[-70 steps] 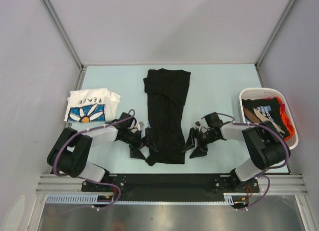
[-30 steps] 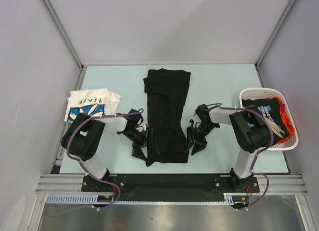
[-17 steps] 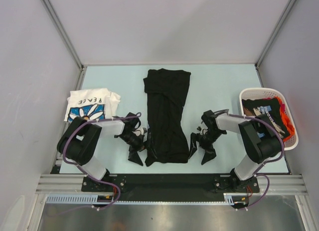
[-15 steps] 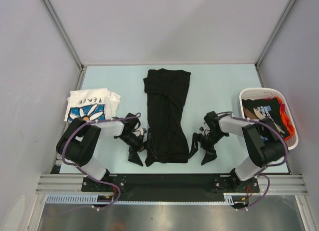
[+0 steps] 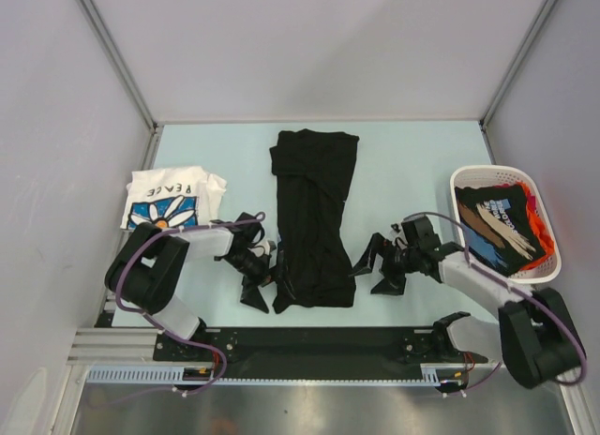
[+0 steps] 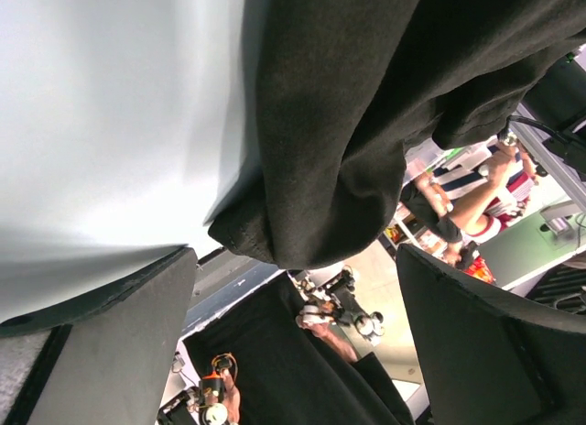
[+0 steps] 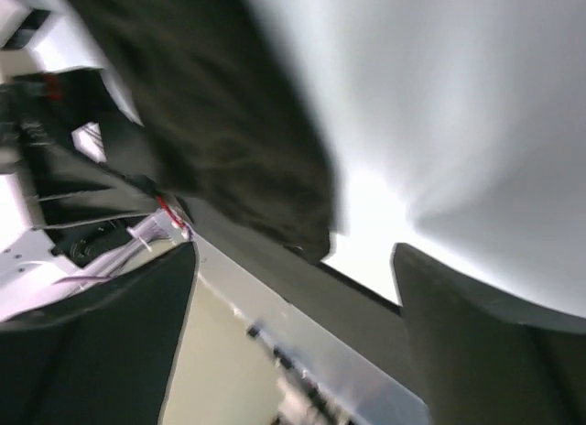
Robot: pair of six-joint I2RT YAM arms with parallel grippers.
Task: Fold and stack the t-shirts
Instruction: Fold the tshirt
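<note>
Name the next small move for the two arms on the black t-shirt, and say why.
Probably close both grippers on the near hem corners of the black t-shirt, to fold it toward the far end. It lies as a long narrow strip, not yet folded crosswise; the left gripper stands open at its near left corner, the right gripper open just off its right edge.

I see a plain black t-shirt [image 5: 314, 219] in the middle. At nine o'clock, the white t-shirt [image 5: 172, 199] has a blue and orange flower. At three o'clock, the basket [image 5: 487, 171] is white.
</note>
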